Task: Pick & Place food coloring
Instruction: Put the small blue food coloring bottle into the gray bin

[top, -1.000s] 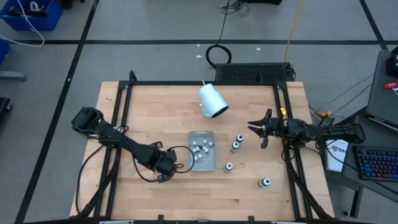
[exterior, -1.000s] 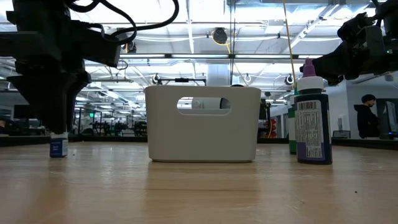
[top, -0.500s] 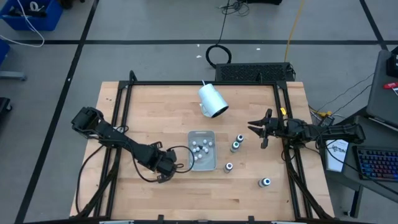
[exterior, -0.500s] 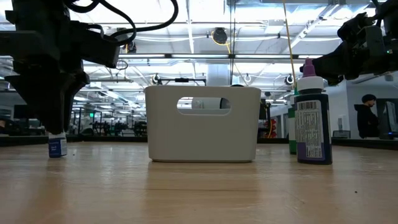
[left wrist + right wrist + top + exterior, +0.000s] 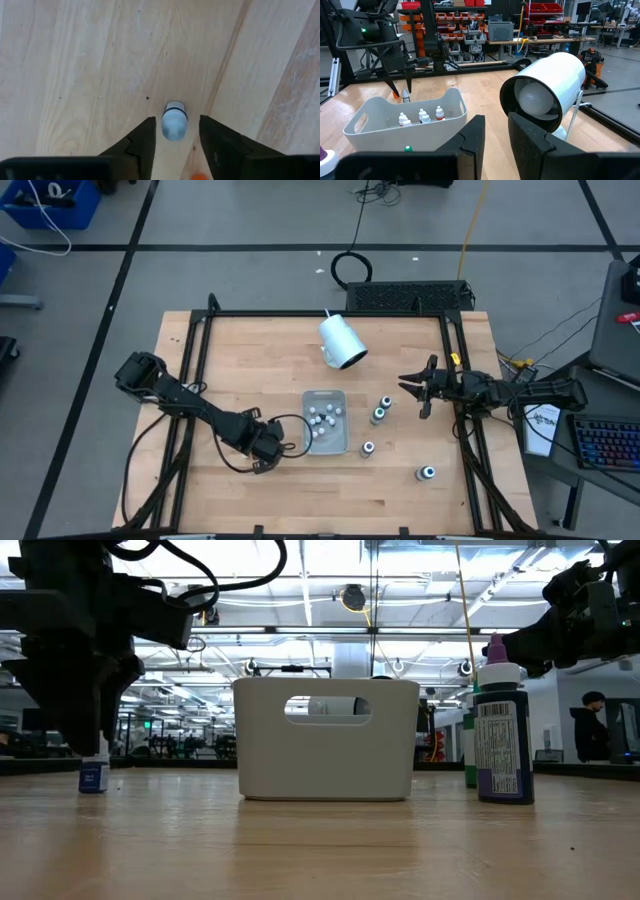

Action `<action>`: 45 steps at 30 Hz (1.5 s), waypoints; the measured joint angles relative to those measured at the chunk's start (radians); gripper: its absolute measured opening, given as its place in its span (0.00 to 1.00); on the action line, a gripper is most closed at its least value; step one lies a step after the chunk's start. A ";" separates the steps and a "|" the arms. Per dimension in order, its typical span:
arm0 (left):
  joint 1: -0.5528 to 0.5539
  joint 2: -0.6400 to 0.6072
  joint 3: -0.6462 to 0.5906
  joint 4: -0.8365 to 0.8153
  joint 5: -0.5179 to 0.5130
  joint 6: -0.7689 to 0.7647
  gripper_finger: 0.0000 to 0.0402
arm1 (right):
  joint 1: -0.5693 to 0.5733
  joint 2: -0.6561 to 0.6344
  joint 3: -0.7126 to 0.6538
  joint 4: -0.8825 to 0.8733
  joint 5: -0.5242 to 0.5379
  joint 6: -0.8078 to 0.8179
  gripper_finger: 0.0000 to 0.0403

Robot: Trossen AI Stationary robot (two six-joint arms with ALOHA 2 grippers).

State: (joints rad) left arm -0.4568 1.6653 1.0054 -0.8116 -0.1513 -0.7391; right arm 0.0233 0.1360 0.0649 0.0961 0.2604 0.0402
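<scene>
High view: the desk (image 5: 250, 360) carries, in descending size, a white lamp on a small stand at the far centre, a pale tray (image 5: 325, 421) at the middle holding several small whitish bottles (image 5: 322, 419), and four dark bottles (image 5: 378, 415) standing loose to the tray's right. The left gripper (image 5: 268, 448) sits low over the desk just left of the tray. The right gripper (image 5: 424, 387) waits at the right side, off the desk surface, its jaws slightly apart and holding nothing.

Left wrist view: one small bottle (image 5: 174, 120) stands upright on the bare wood between the left jaws, which are apart, with a gap showing on each side of its cap. In the low view the same bottle (image 5: 93, 775) stands on the desk directly under the left arm, well left of the tray (image 5: 325, 740).

Risks, as judged:
- The bottle is light and narrow; an off-centre closure would push it over or roll it away.
- A grip taken only on the cap may slip during the lift.
- Carrying it to the tray, a low path could strike the tray wall and shift the bottles inside.
</scene>
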 joint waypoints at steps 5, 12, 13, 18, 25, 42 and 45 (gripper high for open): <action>0.000 0.000 0.000 0.000 0.002 0.001 0.45 | 0.000 0.000 0.000 0.000 0.000 0.000 0.19; 0.000 0.000 0.000 -0.004 0.012 -0.004 0.44 | 0.000 0.000 0.000 0.000 0.000 0.000 0.19; 0.000 0.000 0.000 -0.002 0.009 -0.004 0.43 | 0.000 0.000 0.000 0.000 0.000 0.000 0.19; 0.000 0.000 0.000 0.001 -0.006 -0.005 0.41 | 0.000 0.000 0.000 0.000 0.000 0.000 0.19; 0.000 0.000 0.000 -0.006 0.002 -0.005 0.42 | 0.000 0.000 0.000 0.000 0.000 0.000 0.19; 0.010 0.001 -0.045 0.002 0.001 -0.042 0.39 | 0.000 0.000 0.000 0.000 0.000 0.000 0.19; 0.015 0.001 -0.045 0.006 0.000 -0.039 0.39 | 0.000 0.000 0.000 0.000 0.000 0.000 0.19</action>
State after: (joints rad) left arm -0.4420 1.6661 0.9600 -0.8060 -0.1510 -0.7779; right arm 0.0232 0.1356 0.0649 0.0959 0.2604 0.0401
